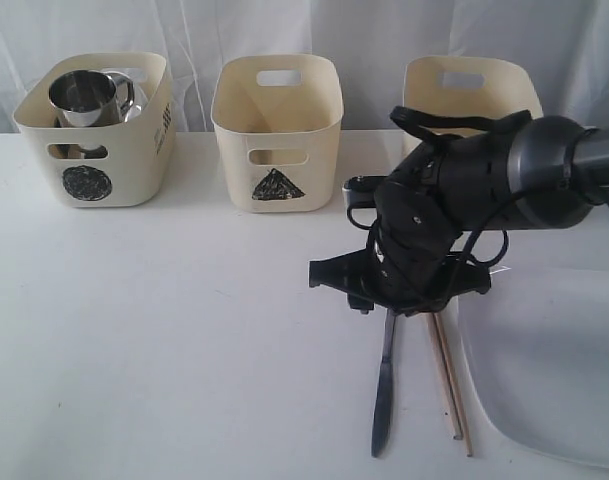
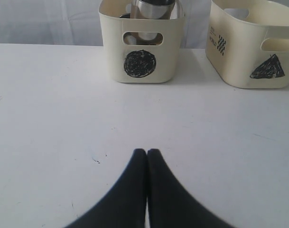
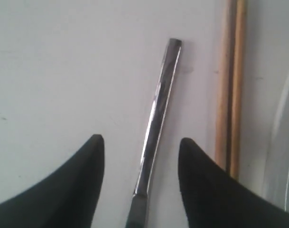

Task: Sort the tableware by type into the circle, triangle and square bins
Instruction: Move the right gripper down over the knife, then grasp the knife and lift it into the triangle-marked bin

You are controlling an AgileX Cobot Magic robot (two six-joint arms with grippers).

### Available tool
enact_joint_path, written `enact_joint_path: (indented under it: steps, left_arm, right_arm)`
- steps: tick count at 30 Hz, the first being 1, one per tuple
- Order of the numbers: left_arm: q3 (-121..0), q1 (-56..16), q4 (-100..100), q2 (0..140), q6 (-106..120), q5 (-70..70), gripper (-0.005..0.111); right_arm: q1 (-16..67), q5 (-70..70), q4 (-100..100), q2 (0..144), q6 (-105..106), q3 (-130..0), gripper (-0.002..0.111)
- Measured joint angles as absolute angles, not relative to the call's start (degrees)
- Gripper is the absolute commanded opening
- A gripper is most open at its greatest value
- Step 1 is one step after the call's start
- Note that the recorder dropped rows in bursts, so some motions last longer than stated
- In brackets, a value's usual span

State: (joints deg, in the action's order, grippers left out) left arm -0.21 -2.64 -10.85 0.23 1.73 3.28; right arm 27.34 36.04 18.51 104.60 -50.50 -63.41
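Note:
A steel knife (image 1: 384, 385) lies on the white table beside wooden chopsticks (image 1: 450, 380). My right gripper (image 1: 396, 298) hangs over their far ends. In the right wrist view it (image 3: 142, 140) is open, with the knife (image 3: 158, 104) lying untouched between its fingers and the chopsticks (image 3: 231, 95) just outside one finger. Steel mugs (image 1: 87, 97) sit in the circle bin (image 1: 134, 150). The triangle bin (image 1: 234, 150) stands beside it. A third bin (image 1: 464, 90) is behind my right arm, its mark hidden. My left gripper (image 2: 147, 152) is shut on nothing, high over bare table.
A large white square plate (image 1: 554, 370) lies at the front right, its edge (image 3: 284, 142) close to the chopsticks. From the left wrist, the circle bin (image 2: 111, 47) and triangle bin (image 2: 239, 52) stand ahead at the back of the table.

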Motion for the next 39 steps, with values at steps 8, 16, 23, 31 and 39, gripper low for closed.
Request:
enact_joint_path:
  steps: [8, 16, 23, 31, 39]
  left_arm:
    - [-0.21, -2.64, -10.85, 0.23, 1.73, 3.28, 0.000]
    - [-0.21, -2.64, -10.85, 0.23, 1.73, 3.28, 0.000]
    - [-0.21, -2.64, -10.85, 0.23, 1.73, 3.28, 0.000]
    - [-0.21, -2.64, -10.85, 0.23, 1.73, 3.28, 0.000]
    - [-0.21, -2.64, -10.85, 0.23, 1.73, 3.28, 0.000]
  right_arm:
    - [27.34, 33.41, 20.62, 107.33, -59.00, -63.41, 0.048]
    - [26.69, 33.28, 22.02, 110.76, -63.73, -63.41, 0.047]
    - [26.69, 33.40, 22.97, 111.57, -64.36, -63.41, 0.024]
    - [26.51, 32.32, 23.51, 111.75, -64.63, -63.61, 0.000]
    - [26.42, 16.85, 23.59, 104.08, -47.27, -63.23, 0.000]
